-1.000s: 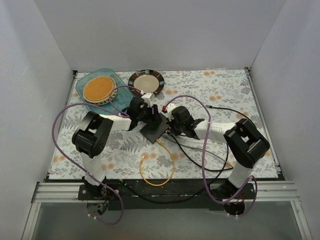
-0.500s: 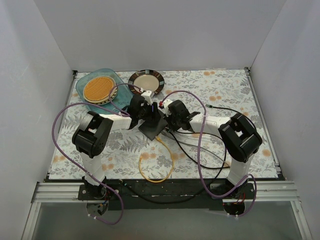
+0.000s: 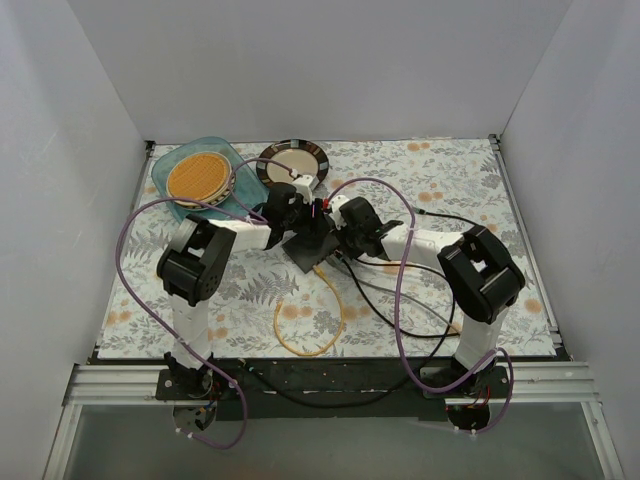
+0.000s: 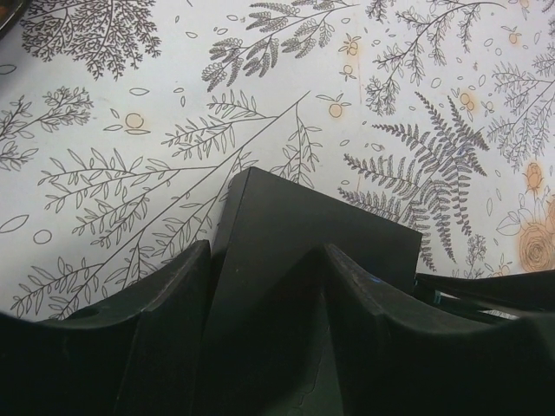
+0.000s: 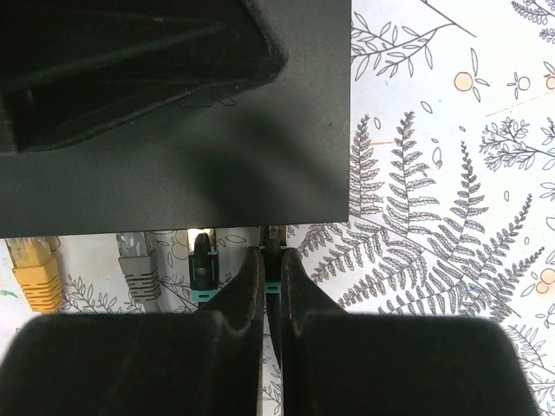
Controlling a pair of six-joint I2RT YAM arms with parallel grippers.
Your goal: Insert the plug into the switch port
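Left gripper (image 4: 267,250), gripping the switch box (image 4: 303,217), has moved nearer the plate (image 3: 322,160).

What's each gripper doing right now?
Left gripper: closed on the dark switch box.
Right gripper: closed, pinching a small teal-marked connector at the box's edge.

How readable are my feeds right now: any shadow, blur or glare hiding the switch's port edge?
Top external: light soft and even, but the dark switch blends with the left gripper and right gripper; ports unreadable. Left wrist: tablecloth print sharp, fingers near-black, detail lost. Right wrist: port edge shaded, one bright glint by the teal plug; fingers soft-edged, the pinched connector barely shows.
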